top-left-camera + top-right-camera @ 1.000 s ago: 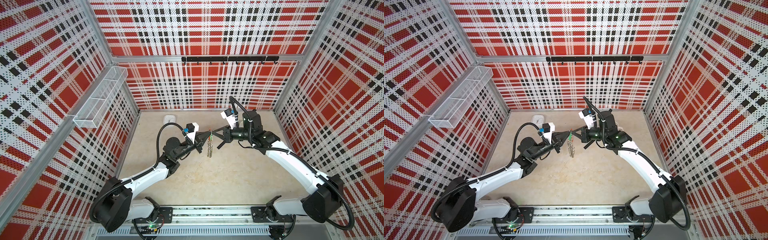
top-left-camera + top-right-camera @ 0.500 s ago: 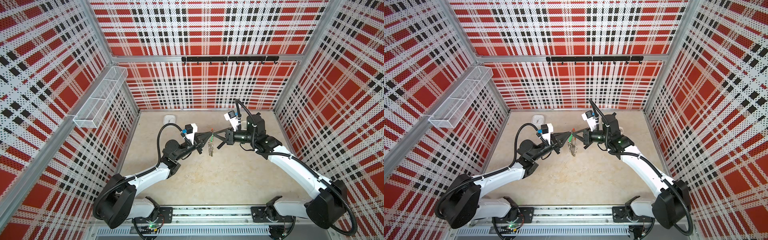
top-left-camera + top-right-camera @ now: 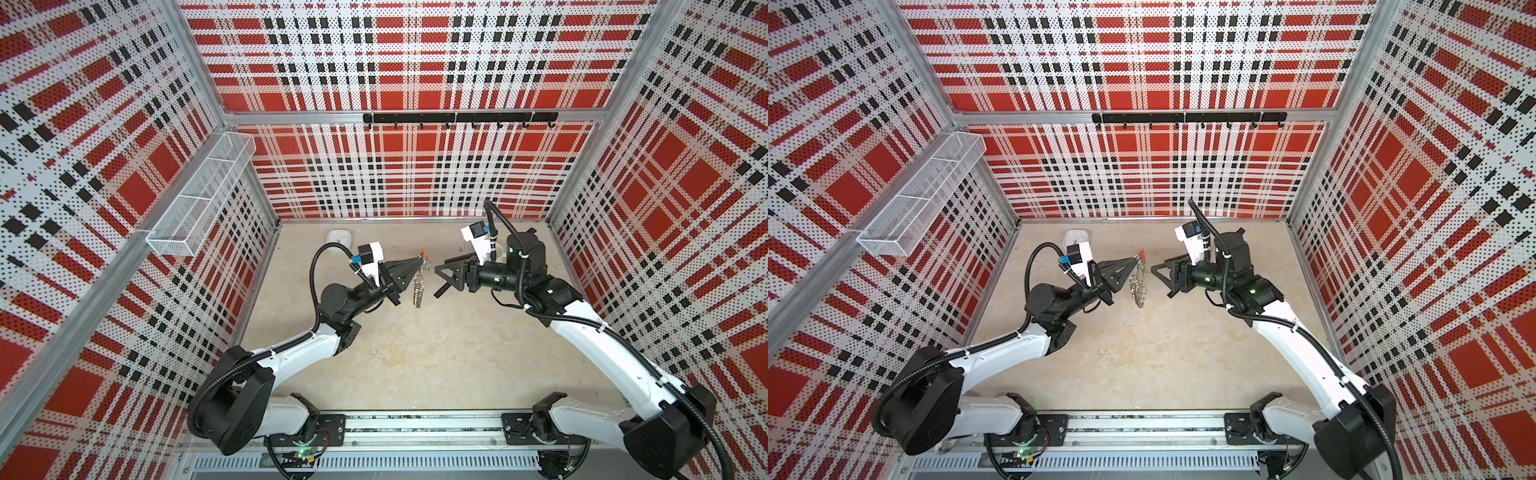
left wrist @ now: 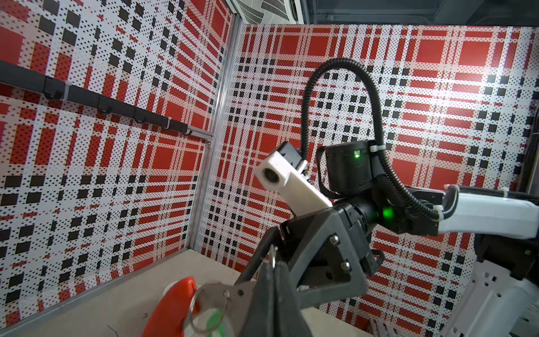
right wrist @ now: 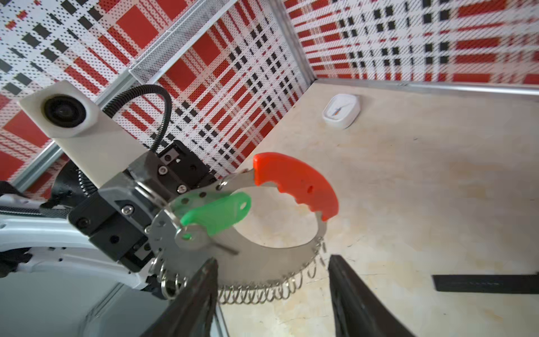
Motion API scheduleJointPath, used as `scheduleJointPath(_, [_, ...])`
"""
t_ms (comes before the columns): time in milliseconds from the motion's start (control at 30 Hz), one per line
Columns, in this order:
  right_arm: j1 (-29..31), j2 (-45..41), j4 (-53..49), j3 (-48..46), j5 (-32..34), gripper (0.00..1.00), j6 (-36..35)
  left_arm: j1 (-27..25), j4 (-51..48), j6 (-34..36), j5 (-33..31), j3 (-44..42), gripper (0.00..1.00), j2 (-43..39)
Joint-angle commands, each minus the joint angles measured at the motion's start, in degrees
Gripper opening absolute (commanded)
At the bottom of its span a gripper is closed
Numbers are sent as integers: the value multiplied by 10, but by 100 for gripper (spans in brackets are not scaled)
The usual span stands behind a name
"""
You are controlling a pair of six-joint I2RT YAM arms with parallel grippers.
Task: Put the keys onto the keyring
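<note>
Holding keyring [image 5: 262, 258] pinched tight in left gripper [image 3: 417, 263], with keys [image 5: 215, 214] seemingly hooked on and right gripper [image 3: 437, 282] spread wide just right; next, close right gripper on it, then let go with left

One keyring [image 5: 262, 262], one green-tagged key [image 5: 215, 214] — one white clock [image 5: 341, 111], one wire basket [image 3: 199, 195]

The grey keyring [image 5: 262, 262] has a red section, the keys [image 5: 217, 214] a green tag (walls [image 3: 415, 62] plaid: red, white, black).

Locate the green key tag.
In the right wrist view, the green key tag rests against the grey keyring, which the left end effector holds aloft near the scene's centre.
</note>
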Motion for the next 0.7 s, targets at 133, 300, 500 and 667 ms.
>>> scheduleJointPath(133, [-2, -33, 87, 5, -16, 63, -26, 3, 24, -28, 6, 23, 0, 2])
scheduleJointPath(300, [-2, 1, 188, 5, -87, 63, 19, 3, 24, -57, 3, 36, 0, 10])
scheduleJointPath(500, [3, 36, 261, 2, -123, 60, 59, 2, 36, -101, -9, 41, 0, 15])
scheduleJointPath(667, [14, 51, 282, 5, -129, 49, 69, 4, 96, -142, -12, 33, 0, 25])
